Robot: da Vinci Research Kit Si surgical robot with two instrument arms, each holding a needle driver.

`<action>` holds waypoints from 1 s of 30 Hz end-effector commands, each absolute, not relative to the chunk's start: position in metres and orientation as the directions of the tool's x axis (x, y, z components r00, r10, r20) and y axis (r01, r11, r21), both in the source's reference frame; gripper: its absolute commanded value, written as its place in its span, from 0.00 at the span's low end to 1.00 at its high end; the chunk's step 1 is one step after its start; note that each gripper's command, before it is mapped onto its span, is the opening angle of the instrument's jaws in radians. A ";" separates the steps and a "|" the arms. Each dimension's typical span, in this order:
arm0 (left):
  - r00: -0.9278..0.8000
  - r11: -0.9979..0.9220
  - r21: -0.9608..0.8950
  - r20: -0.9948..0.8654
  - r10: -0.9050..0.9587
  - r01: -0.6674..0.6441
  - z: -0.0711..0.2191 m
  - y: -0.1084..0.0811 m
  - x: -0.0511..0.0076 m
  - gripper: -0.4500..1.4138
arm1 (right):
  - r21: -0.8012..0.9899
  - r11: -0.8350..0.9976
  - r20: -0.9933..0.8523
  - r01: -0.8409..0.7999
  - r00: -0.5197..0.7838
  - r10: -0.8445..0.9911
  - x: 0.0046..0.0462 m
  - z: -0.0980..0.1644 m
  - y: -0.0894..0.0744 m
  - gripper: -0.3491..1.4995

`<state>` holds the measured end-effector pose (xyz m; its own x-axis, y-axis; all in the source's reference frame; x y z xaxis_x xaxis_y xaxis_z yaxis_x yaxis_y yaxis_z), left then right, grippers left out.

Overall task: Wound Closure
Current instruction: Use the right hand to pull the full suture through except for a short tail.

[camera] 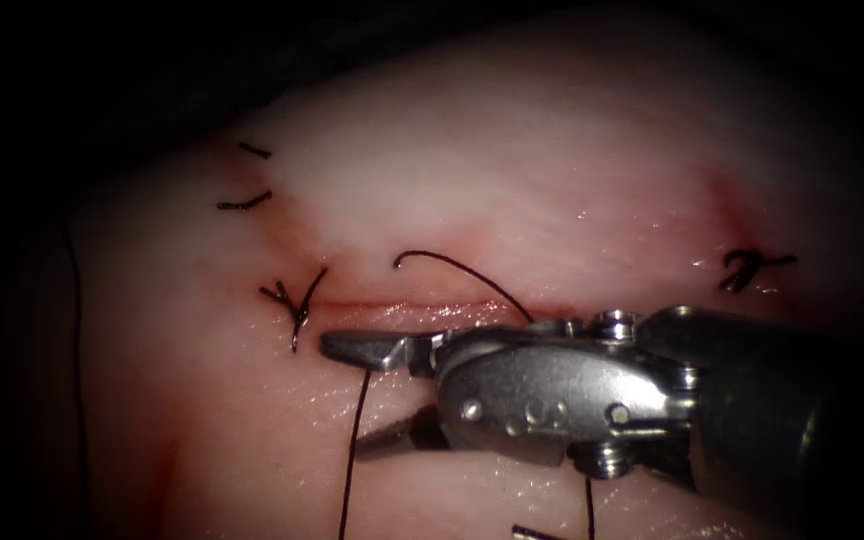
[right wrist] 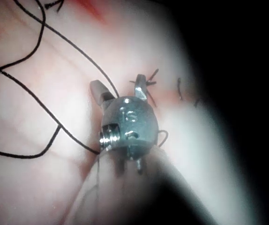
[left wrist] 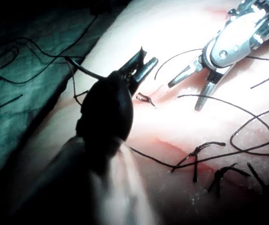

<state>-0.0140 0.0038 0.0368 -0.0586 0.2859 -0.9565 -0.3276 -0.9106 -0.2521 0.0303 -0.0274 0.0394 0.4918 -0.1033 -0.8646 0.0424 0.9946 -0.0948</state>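
Find the needle in the left tool's jaws. Find black thread (camera: 462,268) arching over the far lip of the cut (camera: 402,305) and dipping behind the right tool (camera: 347,395). See another strand dropping from just under that tool's upper jaw, straight down through the gap between the two jaws, clamped by neither. See more loose loops of it spread over the tissue in the wrist views.

Find the cut running sideways across the tissue (camera: 552,180), edged with thin red fluid (camera: 472,306), with a tied knot (camera: 295,300) at its left end and a second knot (camera: 752,268) well off to the right. Note two short stitches (camera: 244,203) farther back on the left.

Find the right tool just on the near side of the cut, jaws spread wide and gripping nothing, upper jaw close beside the left knot; seen likewise in the left wrist view (left wrist: 183,97) and the right wrist view (right wrist: 117,83).

Find the left tool (left wrist: 146,58) near the tissue's edge, jaws parted narrowly, the curved needle held between them. Beyond that edge, a green cloth (left wrist: 22,103) with thread trailing over it.
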 end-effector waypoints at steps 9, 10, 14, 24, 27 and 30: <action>-0.056 -0.913 -0.249 -0.958 0.281 -0.324 0.037 0.005 -0.0146 0.00 | -0.076 0.993 -0.841 0.090 0.530 -0.112 0.0315 0.036 -0.029 0.00; -0.056 -0.913 -0.248 -0.958 0.281 -0.324 0.037 0.005 -0.0146 0.00 | -0.075 0.993 -0.844 0.087 0.525 -0.109 0.0314 0.036 -0.030 0.00; -0.058 -0.913 -0.248 -0.958 0.281 -0.323 0.037 0.005 -0.0147 0.00 | -0.066 0.993 -0.858 0.097 0.503 -0.106 0.0314 0.032 -0.034 0.00; -0.059 -0.913 -0.248 -0.958 0.281 -0.323 0.037 0.005 -0.0147 0.00 | -0.035 0.987 -0.885 0.154 0.454 -0.103 0.0341 0.026 -0.042 0.00; -0.059 -0.913 -0.248 -0.958 0.281 -0.323 0.037 0.005 -0.0147 0.00 | -0.033 0.990 -0.903 0.135 0.421 -0.088 0.0342 0.025 -0.041 0.29; -0.059 -0.913 -0.248 -0.958 0.281 -0.323 0.037 0.005 -0.0147 0.00 | -0.024 0.995 -0.914 0.095 0.401 -0.060 0.0335 0.025 -0.039 0.71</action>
<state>-0.0143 0.0037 0.0370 -0.0608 0.2850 -0.9566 -0.3228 -0.9125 -0.2513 0.0325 -0.0398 0.0249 0.4018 -0.0499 -0.9143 0.0958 0.9953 -0.0122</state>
